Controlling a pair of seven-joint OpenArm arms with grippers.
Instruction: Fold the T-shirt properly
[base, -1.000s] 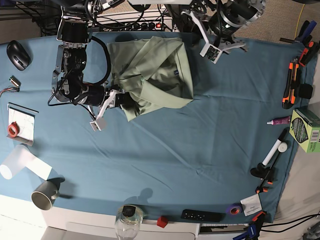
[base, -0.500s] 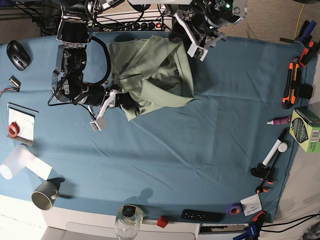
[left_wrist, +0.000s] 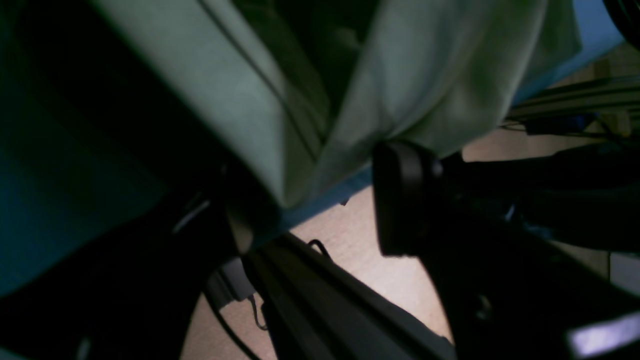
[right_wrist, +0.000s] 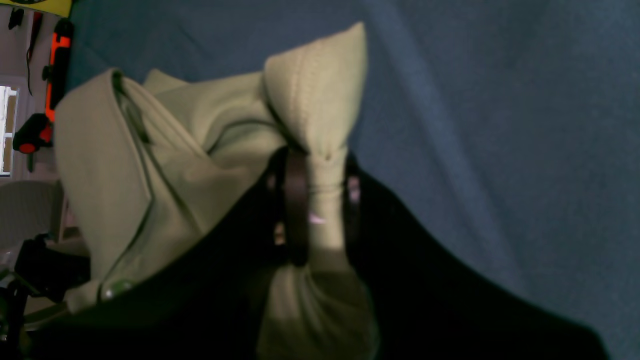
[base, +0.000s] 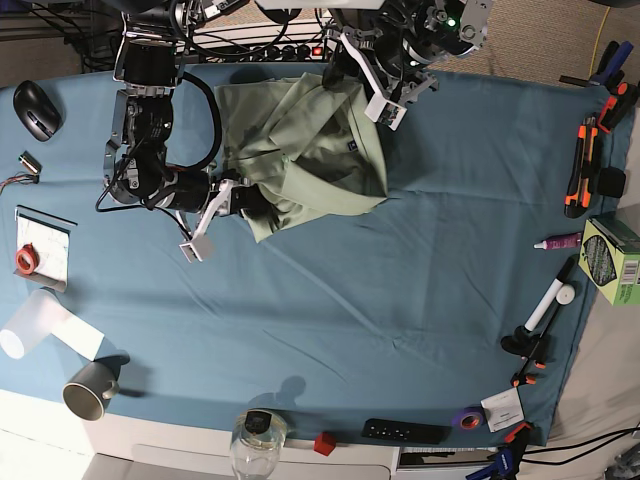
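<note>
The pale sage-green T-shirt (base: 310, 150) lies crumpled and partly folded on the blue table cloth (base: 400, 280) at the back middle. My right gripper (base: 228, 200) is at the shirt's near left corner. In the right wrist view it (right_wrist: 322, 210) is shut on a bunched fold of the shirt (right_wrist: 165, 165). My left gripper (base: 363, 85) is at the shirt's far right corner, by the table's back edge. In the left wrist view it (left_wrist: 320, 210) has its jaws apart on either side of the shirt's hanging edge (left_wrist: 300, 165).
A mouse (base: 35, 108) lies at the far left. A mug (base: 90, 388), a jar (base: 258, 440), a remote (base: 403, 432) and purple tape (base: 465, 418) line the front edge. Orange clamps (base: 585, 160), a marker (base: 550, 305) and a green box (base: 615, 260) are on the right.
My left gripper has moved left and down from right of the shirt onto its far right corner. The right arm and its hold on the shirt have not moved.
</note>
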